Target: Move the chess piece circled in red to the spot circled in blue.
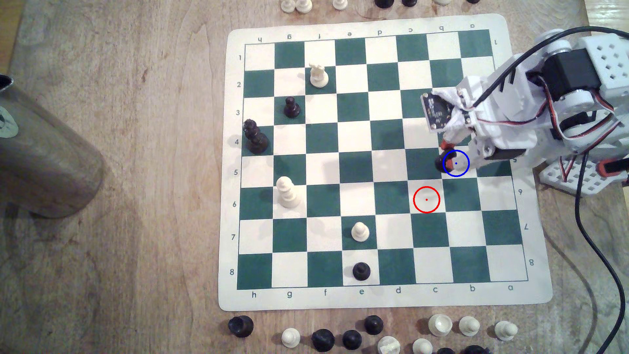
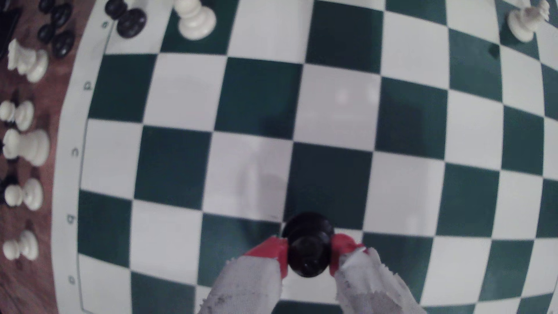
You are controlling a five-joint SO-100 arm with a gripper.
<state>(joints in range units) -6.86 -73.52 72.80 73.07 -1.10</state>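
The pincer (image 1: pixel 450 157) was closed on the black pawn (image 1: pixel 441 162), one red-tipped finger (image 2: pixel 273 250) on each side of its round head, as the wrist view showed plainly. In the exterior view the pawn sat at the blue ring's side toward that view's left, straddling the line between the green square and the cream square that carried the blue-ringed spot (image 1: pixel 460 167); the blue dot lay just beside it, toward the board's edge nearest the arm. So the relation that mattered was a small one: the pawn, in the grip, was a touch short of the ring's centre, on the side away from the arm's base. The red-ringed square (image 1: pixel 426 199) stood bare, one row closer to the board's lettered near edge and diagonal to the target. I could not tell whether the pawn's base was touching the board (image 1: pixel 360 292) or held slightly above it. I judged the remaining work to be a slight pull toward the arm and then a release. The pawn stood upright, and no other piece crowded that corner of the board.
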